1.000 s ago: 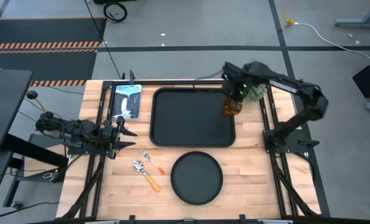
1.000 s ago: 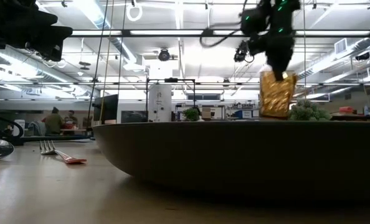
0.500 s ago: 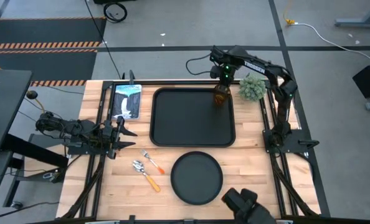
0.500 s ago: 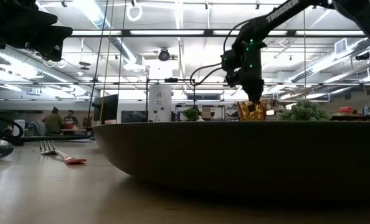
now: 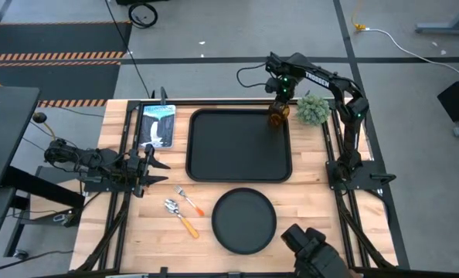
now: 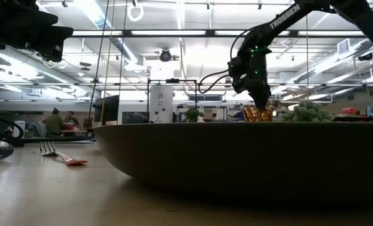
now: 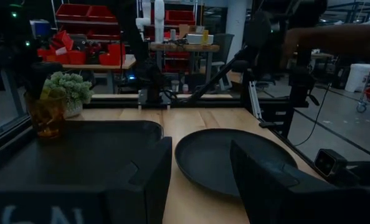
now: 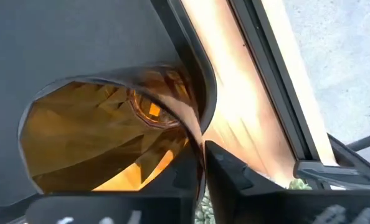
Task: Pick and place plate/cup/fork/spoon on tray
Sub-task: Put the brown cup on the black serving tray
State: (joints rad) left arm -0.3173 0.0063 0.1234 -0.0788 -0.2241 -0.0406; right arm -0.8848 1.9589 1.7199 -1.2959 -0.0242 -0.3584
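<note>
The amber glass cup stands upright at the far right corner of the black tray, and my right gripper is opening on it from above. It also shows in the low view and the left wrist view. The round black plate lies flat on the table near the tray. The fork and the spoon lie flat left of the plate. My left gripper waits open at the table's left side. My right gripper is opening at the cup's rim wall on its right side, with one finger inside the cup and one outside. The fingers point down from above. The cup is upright over the tray's corner; whether its base rests on the tray does not show.
A small green potted plant stands just right of the cup, off the tray. A blue and white packet lies at the far left. A dark object shows at the table's near edge. A person's arm shows beyond the table.
My right gripper has carried the cup from beside the tray's right rim toward the far edge and down, from well above the tray into its far right corner. The cup has stayed upright. A dark object has come in at the near edge.
</note>
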